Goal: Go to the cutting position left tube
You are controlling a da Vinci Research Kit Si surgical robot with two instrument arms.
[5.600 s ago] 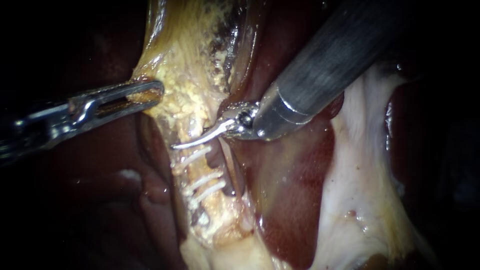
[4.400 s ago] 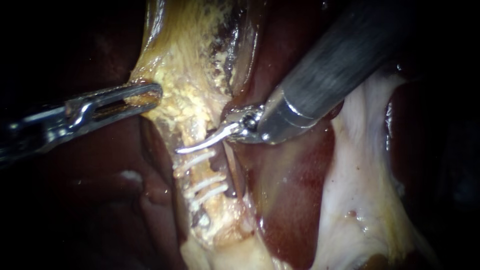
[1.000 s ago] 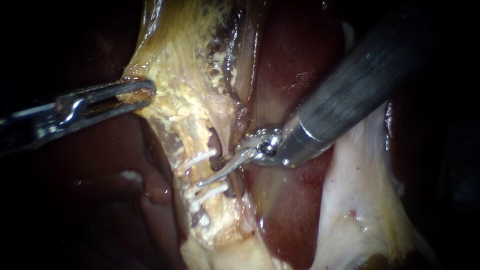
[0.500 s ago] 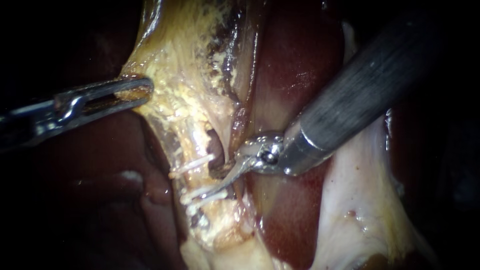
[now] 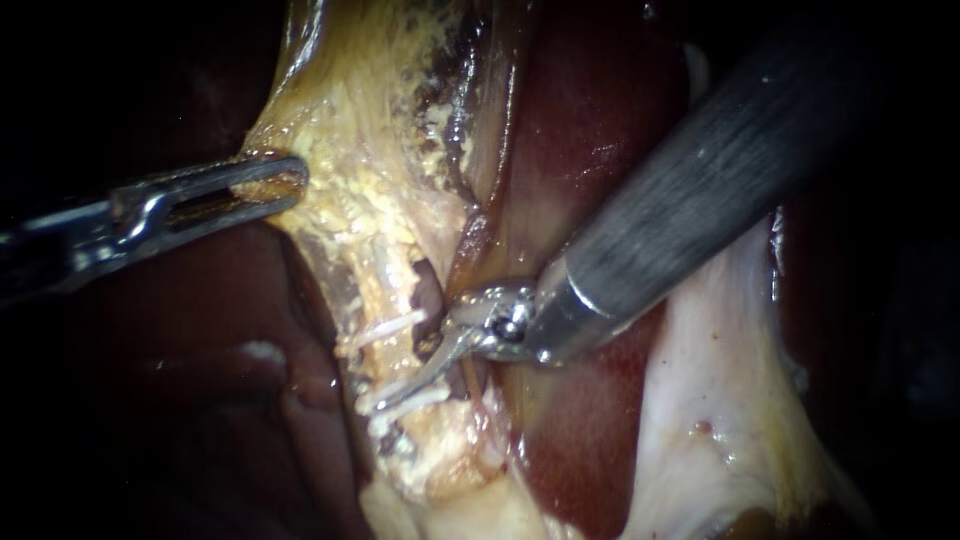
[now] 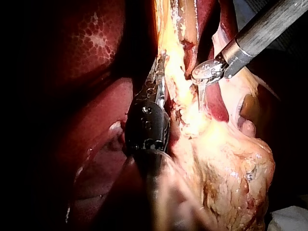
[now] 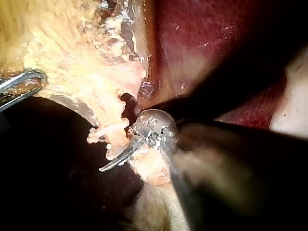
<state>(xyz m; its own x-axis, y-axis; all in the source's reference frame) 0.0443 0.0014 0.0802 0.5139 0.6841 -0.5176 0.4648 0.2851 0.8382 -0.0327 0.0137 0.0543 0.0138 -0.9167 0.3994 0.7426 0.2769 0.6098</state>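
Lowered, the right instrument [image 5: 402,383] lays its closed, empty end effector across the upright left tube [image 5: 378,352], on the lower clips [image 5: 428,397]; left instrument [image 5: 285,180] clamps yellow tissue [image 5: 355,205].

The endoscope sat close over the clipped tube [image 5: 378,290], with the left instrument [image 5: 285,180] entering from frame left and the right instrument [image 5: 400,390] from upper right. Each wrist camera looked along its own shaft. All three shared that tube, yellow tissue [image 5: 360,200] and both instruments.
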